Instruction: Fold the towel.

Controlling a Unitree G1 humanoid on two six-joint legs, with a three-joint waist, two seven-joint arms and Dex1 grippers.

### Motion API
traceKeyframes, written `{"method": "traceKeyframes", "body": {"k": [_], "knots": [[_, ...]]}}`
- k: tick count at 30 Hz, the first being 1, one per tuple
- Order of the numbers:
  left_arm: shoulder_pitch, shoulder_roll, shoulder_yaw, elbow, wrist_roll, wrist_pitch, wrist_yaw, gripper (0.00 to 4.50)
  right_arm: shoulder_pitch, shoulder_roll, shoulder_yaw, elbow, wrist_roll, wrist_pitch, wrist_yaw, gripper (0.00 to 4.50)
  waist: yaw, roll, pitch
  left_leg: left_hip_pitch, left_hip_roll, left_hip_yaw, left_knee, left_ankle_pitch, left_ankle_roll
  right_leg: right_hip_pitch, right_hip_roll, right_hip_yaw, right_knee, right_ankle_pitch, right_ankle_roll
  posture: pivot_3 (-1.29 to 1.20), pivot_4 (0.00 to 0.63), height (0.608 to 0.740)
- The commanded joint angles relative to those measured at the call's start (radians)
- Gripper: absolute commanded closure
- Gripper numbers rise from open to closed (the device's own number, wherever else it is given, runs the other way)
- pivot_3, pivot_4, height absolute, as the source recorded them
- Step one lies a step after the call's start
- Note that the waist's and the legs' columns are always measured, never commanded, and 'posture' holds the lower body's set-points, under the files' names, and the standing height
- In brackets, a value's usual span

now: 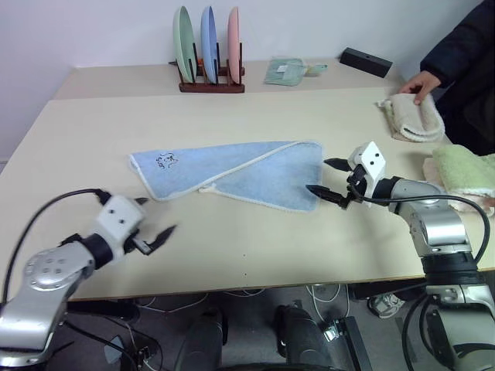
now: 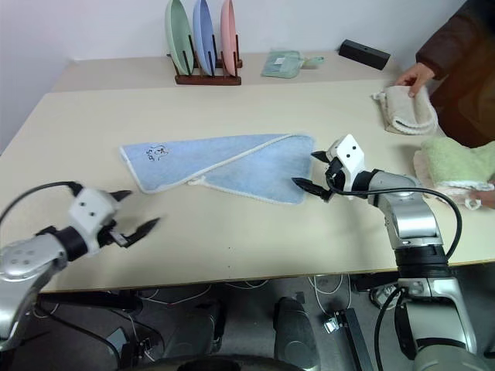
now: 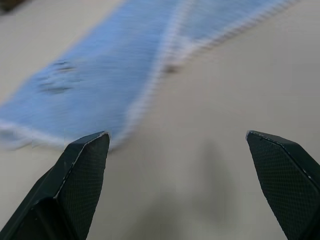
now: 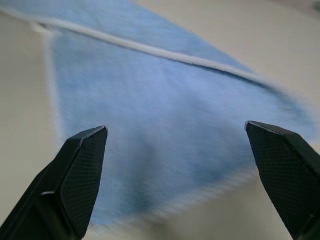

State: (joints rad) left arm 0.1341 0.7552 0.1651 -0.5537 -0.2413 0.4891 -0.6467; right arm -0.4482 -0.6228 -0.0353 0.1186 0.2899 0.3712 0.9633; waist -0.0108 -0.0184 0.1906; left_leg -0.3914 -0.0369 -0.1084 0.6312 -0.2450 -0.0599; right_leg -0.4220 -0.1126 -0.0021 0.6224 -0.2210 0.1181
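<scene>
- While the towel (image 1: 232,174) lies partly folded mid-table (image 1: 232,255), right gripper (image 1: 331,179), fingers wide, hovers at its right corner.
- Left gripper (image 1: 157,223), fingers wide, empty, near front edge.

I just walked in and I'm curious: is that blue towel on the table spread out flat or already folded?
Partly folded. The towel has its right part doubled over, one trimmed edge running slantwise across the layer beneath; the left end with the dark mark lies doubled too.
</scene>
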Motion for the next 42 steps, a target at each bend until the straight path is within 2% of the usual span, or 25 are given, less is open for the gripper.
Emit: {"method": "traceKeyframes", "body": {"k": [1, 6, 15, 20, 22, 24, 30, 34, 38, 42], "knots": [[-0.068, 0.038, -0.043, 0.001, 0.078, 0.014, 0.027, 0.03, 0.022, 0.005, -0.015, -0.131, 0.051, 0.058, -0.016, 0.0, -0.002, 0.0, 0.0, 0.0, 0.0, 0.0, 0.0, 0.0, 0.0, 0.0, 0.0, 0.0, 0.0, 0.0, 0.0, 0.0, 0.15, 0.74], [-0.195, 0.065, -0.159, 0.201, 0.228, -0.045, 0.058, 0.03, 0.07, 0.018, -0.019, -0.205, 0.069, 0.105, -0.058, 0.0, -0.006, 0.001, 0.0, 0.001, 0.0, 0.0, 0.0, 0.0, 0.0, 0.0, 0.0, 0.0, 0.001, 0.0, 0.0, 0.0, 0.15, 0.74], [-0.388, -0.002, -0.226, 0.532, 0.279, -0.159, 0.063, 0.03, 0.119, 0.025, -0.049, -0.261, 0.08, 0.105, -0.138, 0.0, 0.0, 0.001, 0.0, 0.001, 0.0, 0.0, 0.0, 0.0, 0.0, 0.0, 0.0, 0.0, 0.002, 0.0, 0.0, 0.0, 0.15, 0.74], [-0.484, -0.04, -0.254, 0.646, 0.306, -0.196, 0.07, 0.03, 0.134, 0.012, -0.061, -0.277, 0.081, 0.102, -0.152, 0.0, -0.001, 0.001, -0.001, 0.001, 0.0, 0.0, 0.002, 0.0, 0.0, 0.0, 0.0, 0.0, 0.004, 0.0, 0.001, 0.0, 0.15, 0.74], [-0.495, -0.043, -0.257, 0.665, 0.319, -0.217, 0.069, 0.53, 0.142, 0.006, -0.066, -0.283, 0.082, 0.102, -0.157, 0.0, -0.002, 0.001, -0.001, 0.001, 0.0, 0.0, 0.001, 0.0, 0.0, 0.0, 0.0, 0.0, 0.005, 0.0, 0.001, 0.0, 0.15, 0.74], [-0.499, -0.045, -0.255, 0.675, 0.324, -0.232, 0.069, 1.32, 0.151, 0.001, -0.068, -0.292, 0.084, 0.102, -0.161, 0.0, -0.003, 0.001, -0.001, 0.001, 0.0, 0.0, 0.001, 0.0, 0.0, 0.0, 0.0, 0.0, 0.005, 0.0, 0.001, 0.0, 0.15, 0.74], [-0.5, -0.05, -0.246, 0.673, 0.333, -0.252, 0.069, 4.4, 0.151, -0.005, -0.074, -0.303, 0.083, 0.101, -0.167, 0.0, -0.006, 0.001, -0.001, 0.001, 0.0, 0.0, 0.001, 0.0, 0.0, -0.001, 0.0, 0.0, 0.005, 0.0, 0.001, 0.0, 0.15, 0.74], [-0.472, -0.031, -0.231, 0.626, 0.349, -0.242, 0.071, 4.46, 0.097, 0.006, -0.054, -0.261, 0.053, 0.061, -0.18, 0.0, -0.008, 0.001, -0.001, 0.001, 0.0, 0.0, 0.001, 0.0, 0.0, -0.001, 0.0, 0.0, 0.005, 0.0, 0.001, 0.0, 0.15, 0.74], [-0.394, -0.018, -0.163, 0.51, 0.311, -0.232, 0.066, 4.46, 0.001, 0.012, -0.003, -0.14, -0.051, -0.035, -0.213, 0.0, -0.01, 0.001, -0.001, 0.001, 0.0, 0.0, 0.0, 0.0, 0.0, -0.002, 0.0, 0.0, 0.006, 0.0, 0.0, 0.0, 0.15, 0.74], [-0.281, 0.009, -0.087, 0.391, 0.286, -0.212, 0.049, 4.46, -0.134, -0.014, 0.096, 0.09, -0.244, -0.203, -0.27, 0.0, -0.009, 0.001, 0.0, 0.001, 0.0, 0.001, 0.0, 0.0, 0.0, -0.003, 0.0, 0.0, 0.005, 0.0, 0.0, 0.0, 0.15, 0.74]]}}
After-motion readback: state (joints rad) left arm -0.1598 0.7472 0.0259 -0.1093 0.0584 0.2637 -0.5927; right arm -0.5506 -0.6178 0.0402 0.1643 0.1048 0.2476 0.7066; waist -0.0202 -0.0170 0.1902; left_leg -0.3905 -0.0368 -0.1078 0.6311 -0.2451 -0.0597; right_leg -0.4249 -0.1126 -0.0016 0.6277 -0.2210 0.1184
